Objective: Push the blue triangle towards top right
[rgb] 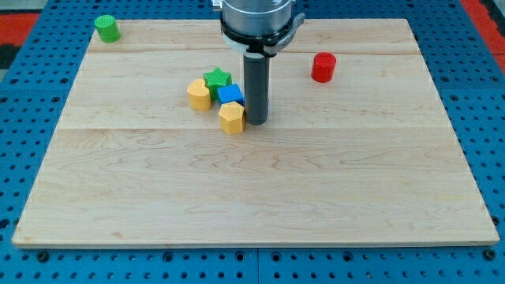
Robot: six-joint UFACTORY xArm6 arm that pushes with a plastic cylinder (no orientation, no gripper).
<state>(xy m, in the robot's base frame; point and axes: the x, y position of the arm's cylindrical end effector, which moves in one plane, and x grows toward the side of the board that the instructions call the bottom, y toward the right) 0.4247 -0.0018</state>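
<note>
Tip (255, 122) down on the wooden board (252, 189), a little left of board centre and toward the far half. No claw on this arm, only a straight dark rod (255, 87) under a grey round mount (254, 20) at the view's top, so nothing to spread, press together or pinch. Tip just right of the block cluster, seemingly touching the right edge of the blue cube (231, 94); contact hard to confirm. Blue block's shape only partly visible, rod covering its right side.

Yellow hexagon-like block (232, 117) just near-left of the tip, close to the rod, touching the blue cube's near edge. Green star (217, 79) on the far-left side of the blue cube, touching it. Second yellow block (200, 94), rounded, at the cluster's left end, against the green star.

Red cylinder (323, 67) alone, well apart, far right of the tip. Green cylinder (106, 28) alone at the far-left corner of the board. Blue pegboard surface (31, 118) all round the board.
</note>
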